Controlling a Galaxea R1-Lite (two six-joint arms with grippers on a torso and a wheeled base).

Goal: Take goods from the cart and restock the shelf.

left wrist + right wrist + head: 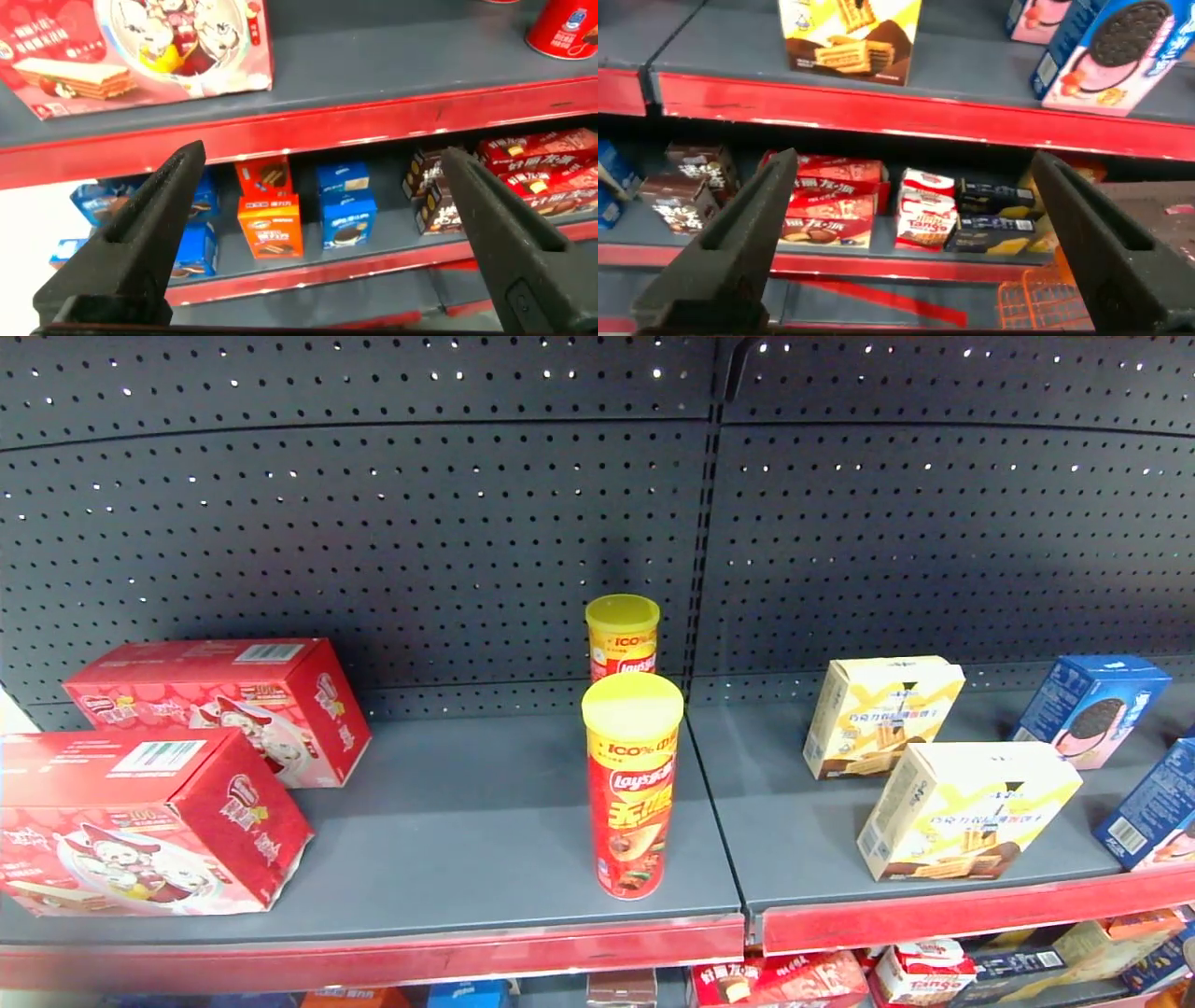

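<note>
While the left gripper [320,154] and right gripper [915,157] hung spread, empty, the orange wire cart [1036,301] lay below the right. That arm looked nearer.

wall: dark pegboard panels [373,523] | joint: vertical post [712,523] | light: glints through holes [655,373]

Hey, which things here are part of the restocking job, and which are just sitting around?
Job: grey metal shelf with red front edge; left pincer, open; right pincer, open.
Just there: red cardboard boxes; red crisp tubes with yellow lids; yellow-and-white biscuit boxes; blue biscuit boxes.
</note>
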